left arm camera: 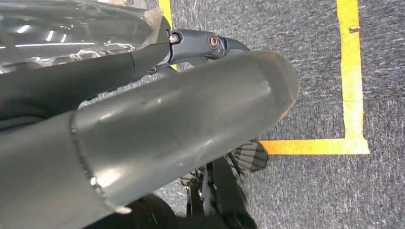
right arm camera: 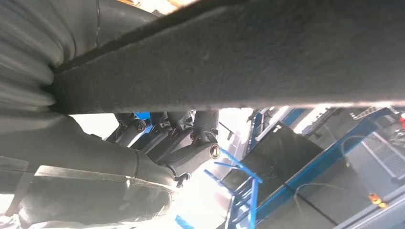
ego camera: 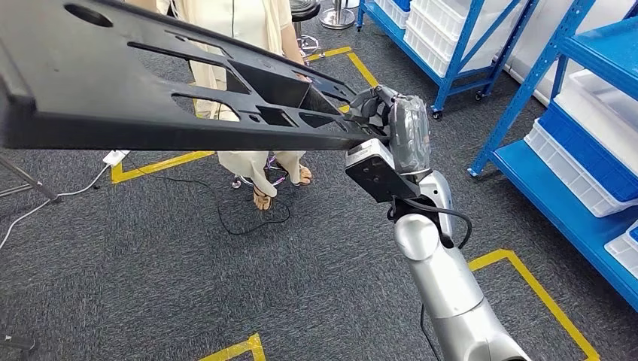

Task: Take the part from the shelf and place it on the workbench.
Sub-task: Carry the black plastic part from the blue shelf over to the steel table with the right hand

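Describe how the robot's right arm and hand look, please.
The right arm is silver metal with rounded joints; a black cable loops near its wrist. A white and black camera block sits there. The right hand is dark grey, its back wrapped in clear film.

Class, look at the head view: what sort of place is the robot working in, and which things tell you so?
Probably a warehouse or factory storeroom: blue steel shelving stacked with white plastic bins, yellow floor-marking tape on grey carpet, and the right hand holding a large black moulded part.
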